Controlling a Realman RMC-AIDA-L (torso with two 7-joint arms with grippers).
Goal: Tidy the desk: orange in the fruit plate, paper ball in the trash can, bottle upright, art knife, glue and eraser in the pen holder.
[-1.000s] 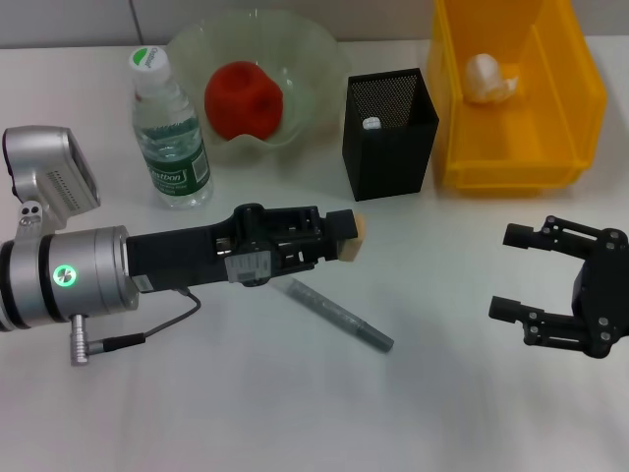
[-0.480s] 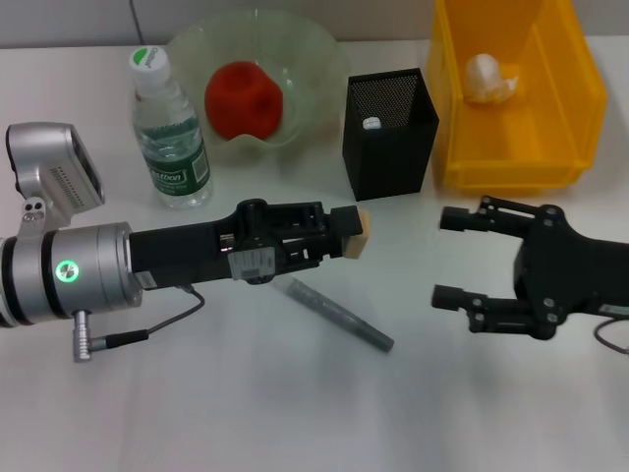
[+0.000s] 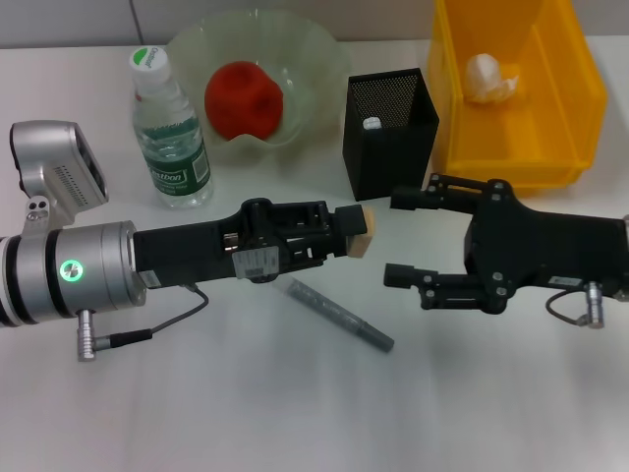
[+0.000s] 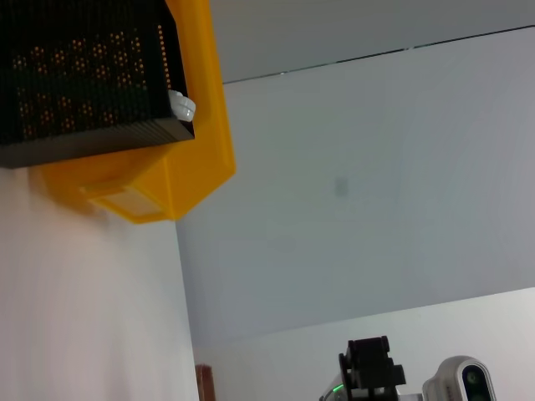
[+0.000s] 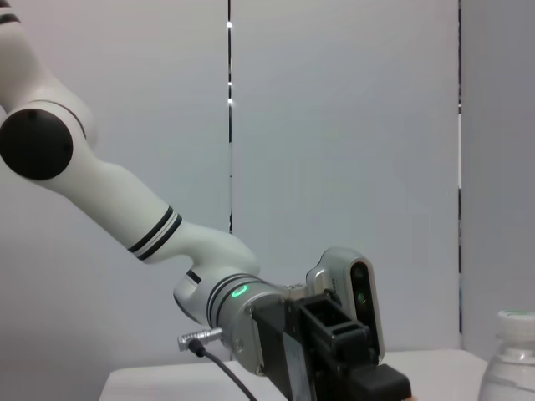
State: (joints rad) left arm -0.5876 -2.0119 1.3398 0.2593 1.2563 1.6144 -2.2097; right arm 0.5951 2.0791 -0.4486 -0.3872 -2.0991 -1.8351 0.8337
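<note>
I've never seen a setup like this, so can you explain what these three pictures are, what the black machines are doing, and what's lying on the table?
It is a two-armed robot tidying a desk. The big picture comes from its head camera; the other two come from cameras on its wrists. The left gripper holds a small tan eraser near the black mesh pen holder. The right gripper is open, facing it. The orange sits in the fruit plate, the paper ball in the yellow trash can, the bottle stands upright, and a grey pen-like stick lies on the table.

Red-orange orange (image 3: 244, 99), pale-green plate (image 3: 319, 61), yellow bin (image 3: 580, 108), blk mesh holder (image 3: 393, 147).
</note>
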